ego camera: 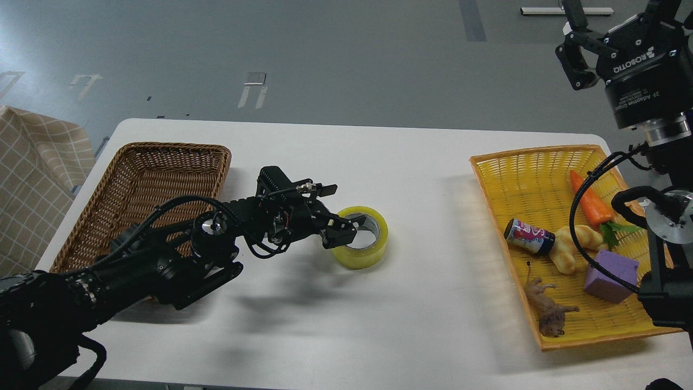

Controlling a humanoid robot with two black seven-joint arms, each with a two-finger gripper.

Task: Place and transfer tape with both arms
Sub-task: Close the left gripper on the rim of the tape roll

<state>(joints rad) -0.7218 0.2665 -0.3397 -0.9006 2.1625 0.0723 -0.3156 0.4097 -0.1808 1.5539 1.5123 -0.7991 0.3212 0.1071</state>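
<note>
White table (346,179), smooth top. Brown wicker basket (142,187) on the left, my left arm lies across its near corner. Yellow plastic-weave tray (533,181) on the right holds a carrot (591,205), purple block (610,276), toy lion (548,311), small can (528,236), and a pale knobbly piece I can't identify. Tape (364,238) lies flat mid-table, well apart from both. Left gripper (346,226) at its near rim, jaws wide open, not gripping the tape. Right gripper (575,47) raised top right, jaws spread, holding nothing.

White table (422,173): brown wicker basket (135,162) left; yellow basket (503,168) right holding carrot (590,203), can (528,236), purple block (612,275), toy lion (547,309).
</note>
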